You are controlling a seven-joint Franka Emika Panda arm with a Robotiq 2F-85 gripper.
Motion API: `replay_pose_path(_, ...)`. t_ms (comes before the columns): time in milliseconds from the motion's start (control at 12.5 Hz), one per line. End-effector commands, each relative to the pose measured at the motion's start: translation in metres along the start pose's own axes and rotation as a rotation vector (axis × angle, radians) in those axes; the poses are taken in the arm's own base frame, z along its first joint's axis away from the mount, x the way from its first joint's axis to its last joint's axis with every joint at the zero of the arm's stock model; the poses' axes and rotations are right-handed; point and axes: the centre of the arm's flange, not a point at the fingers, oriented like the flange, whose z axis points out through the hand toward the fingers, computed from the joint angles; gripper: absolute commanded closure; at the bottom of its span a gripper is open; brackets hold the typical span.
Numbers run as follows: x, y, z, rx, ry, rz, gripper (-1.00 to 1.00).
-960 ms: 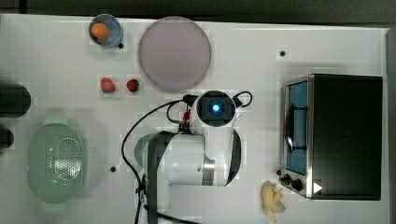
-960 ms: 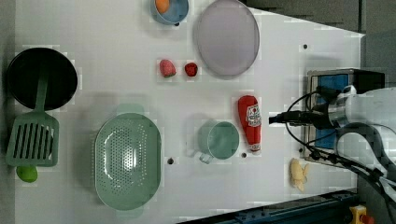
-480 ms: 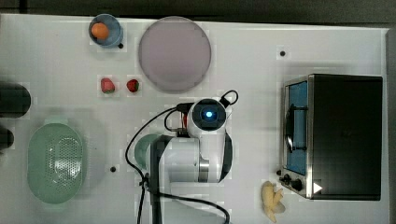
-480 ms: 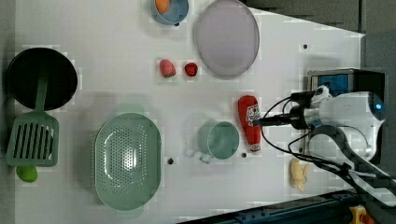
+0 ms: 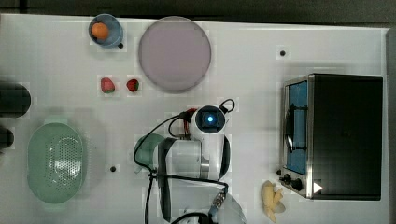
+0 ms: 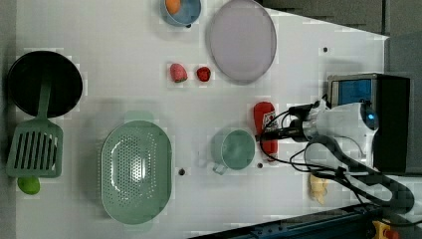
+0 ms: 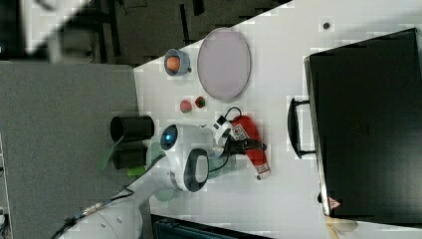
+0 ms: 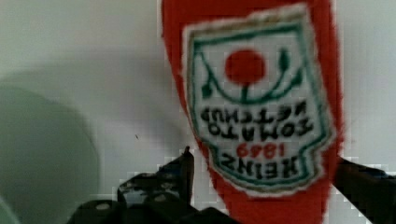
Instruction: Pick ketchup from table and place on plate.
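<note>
So the counter [image 6: 99, 30] is pretty busy, but for the task not much is done yet, as far as I can judge. The plate [image 6: 242, 40] sits bare, well apart from the gripper [image 6: 263, 133], past the two strawberries [image 6: 190, 73] in the left view, so nothing is delivered. The big green colander [image 6: 136, 171] is off on the far side of the gripper from the black oven [image 6: 390, 124], and the green mug [image 6: 234, 149] sits just beside the gripper, which I'd watch for a bump on the lift. The ketchup [image 6: 265, 127] lies flat on the counter right under the gripper, cap end pointing away from the plate in the right view. In the wrist view the bottle's label [image 8: 257, 116] is front and centre, with one dark finger [image 8: 180, 175] on one side of it and the other on the opposite side, so the gripper is spread wide around the bottle, not squeezing it. I can't tell whether the fingers touch it. My read: it's lined up for the grab, with closing, lifting, carrying over to the plate and setting down all left.
</note>
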Motion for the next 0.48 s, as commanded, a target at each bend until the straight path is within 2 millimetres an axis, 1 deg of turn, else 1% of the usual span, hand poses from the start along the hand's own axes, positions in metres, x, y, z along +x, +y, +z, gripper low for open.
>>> replay_pose_path(80, 0.012, -0.007, -0.014, -0.011, 0.066, -0.051, -0.43)
replay_pose_path(160, 0.014, -0.007, -0.018, -0.012, 0.073, -0.051, -0.3)
replay_pose_path(240, 0.015, -0.008, -0.022, -0.013, 0.08, -0.054, -0.3)
replay_pose_path(320, 0.017, -0.009, -0.031, -0.016, 0.094, -0.055, -0.3)
replay_pose_path(480, 0.024, -0.012, -0.062, -0.022, 0.121, -0.059, -0.3)
